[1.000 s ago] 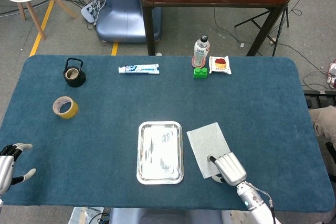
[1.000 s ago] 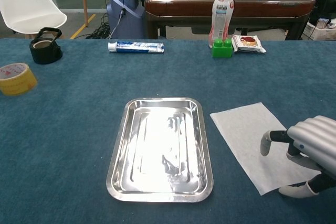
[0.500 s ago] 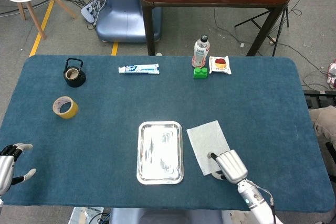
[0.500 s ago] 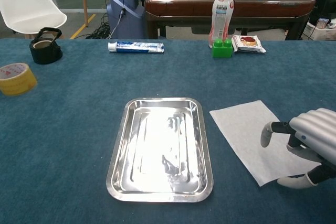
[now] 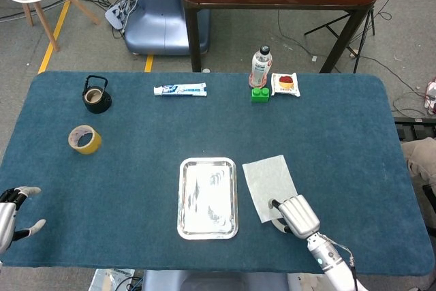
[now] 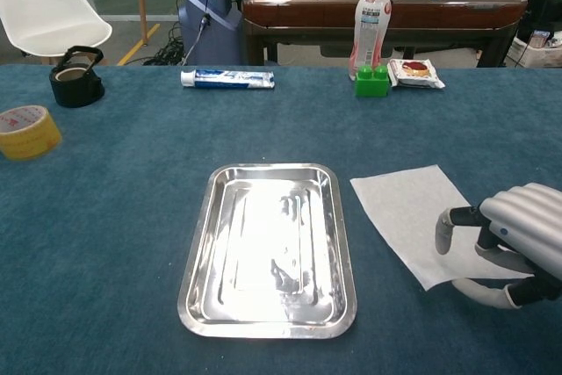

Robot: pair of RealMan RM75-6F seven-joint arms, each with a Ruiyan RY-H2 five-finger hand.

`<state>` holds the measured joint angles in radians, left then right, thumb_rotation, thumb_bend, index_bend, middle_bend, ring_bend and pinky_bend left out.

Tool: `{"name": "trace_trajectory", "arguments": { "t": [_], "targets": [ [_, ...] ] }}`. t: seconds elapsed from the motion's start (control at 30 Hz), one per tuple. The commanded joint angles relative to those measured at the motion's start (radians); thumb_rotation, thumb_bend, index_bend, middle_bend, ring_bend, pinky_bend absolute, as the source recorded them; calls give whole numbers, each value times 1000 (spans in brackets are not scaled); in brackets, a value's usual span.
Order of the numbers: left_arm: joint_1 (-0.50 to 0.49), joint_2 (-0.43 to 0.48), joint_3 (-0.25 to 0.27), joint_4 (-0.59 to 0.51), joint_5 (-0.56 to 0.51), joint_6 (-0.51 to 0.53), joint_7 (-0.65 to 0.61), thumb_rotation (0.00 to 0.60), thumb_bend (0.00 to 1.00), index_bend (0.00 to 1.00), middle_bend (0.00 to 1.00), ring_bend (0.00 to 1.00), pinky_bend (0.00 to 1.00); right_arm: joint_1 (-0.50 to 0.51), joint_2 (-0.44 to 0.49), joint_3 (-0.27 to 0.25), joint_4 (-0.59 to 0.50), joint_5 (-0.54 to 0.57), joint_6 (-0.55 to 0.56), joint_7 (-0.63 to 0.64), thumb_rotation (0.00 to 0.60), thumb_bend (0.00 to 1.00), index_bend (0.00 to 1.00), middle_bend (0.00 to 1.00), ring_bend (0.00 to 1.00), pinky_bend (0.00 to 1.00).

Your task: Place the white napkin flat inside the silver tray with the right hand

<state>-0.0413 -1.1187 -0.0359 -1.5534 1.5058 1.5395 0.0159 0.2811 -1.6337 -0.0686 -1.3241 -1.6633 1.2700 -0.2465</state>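
**Operator:** My right hand sits at the near right of the blue felt table, its silver fingers curled over the near corner of the thin white paper napkin. A pale-tipped finger lies on top of the sheet and the pale thumb shows under its near edge, so I read it as pinching that corner.

**Partner:** And where is the napkin itself?

**Operator:** On the felt, just beside the right rim of the rectangular silver metal tray, not in it. It lies mostly flat and skewed, with its far corners pointing away from me. In the head view the hand covers its near end.

**Partner:** Your left hand?

**Operator:** My left hand is at the near left edge of the table in the head view, fingers spread, holding nothing. It is well apart from the tray.

**Partner:** What else is on the table?

**Operator:** On the far left, a small black kettle-shaped pot and, nearer me, a yellow roll of tape. Along the far edge lie a white and blue toothpaste tube, a clear plastic bottle with a pink label, a green toy brick touching the bottle's base, and a small wrapped snack just beside the brick.
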Motion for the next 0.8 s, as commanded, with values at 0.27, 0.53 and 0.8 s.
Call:
{"name": "trace_trajectory", "arguments": {
  "t": [0.27, 0.53, 0.8],
  "targets": [
    [-1, 6, 3, -3, 3, -5, -11, 600, 111, 333, 359, 301, 493, 0, 0, 1, -4, 8, 0, 1, 600, 462, 479, 1000, 999, 1000],
    [-1, 8, 5, -5, 6, -7, -19, 600, 111, 333, 359, 301, 493, 0, 10, 8, -26, 20, 1, 3, 600, 563, 502, 1000, 999, 1000],
    [0, 13, 7, -8, 11, -5, -33, 600, 111, 333, 359, 301, 493, -2, 28, 21, -65, 27, 17, 0, 600, 577, 515, 1000, 999, 1000]
  ]
}}
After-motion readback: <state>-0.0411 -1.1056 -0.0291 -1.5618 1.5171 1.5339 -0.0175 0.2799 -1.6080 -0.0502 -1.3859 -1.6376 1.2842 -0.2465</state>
